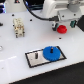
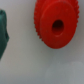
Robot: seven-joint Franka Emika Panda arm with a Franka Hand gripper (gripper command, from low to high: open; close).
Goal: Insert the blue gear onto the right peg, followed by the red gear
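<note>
The blue gear (image 1: 52, 52) lies flat at the right end of the black plate (image 1: 34, 61), over the spot of the right peg, which shows through its centre hole. The plate's left pin (image 1: 36, 56) stands bare. The red gear (image 1: 62, 28) lies on the white table at the back, on the exterior view's right. My gripper (image 1: 61, 23) hangs just above it and holds nothing. The wrist view shows the red gear (image 2: 55, 24) large and from above, with its centre hole. One finger shows at the left edge of the wrist view.
A beige block-like part (image 1: 18, 26) stands at the back on the exterior view's left. Dark objects (image 1: 73, 23) sit beside the red gear. A dark green finger (image 2: 3, 36) shows at the edge of the wrist view. The table (image 1: 20, 47) is white.
</note>
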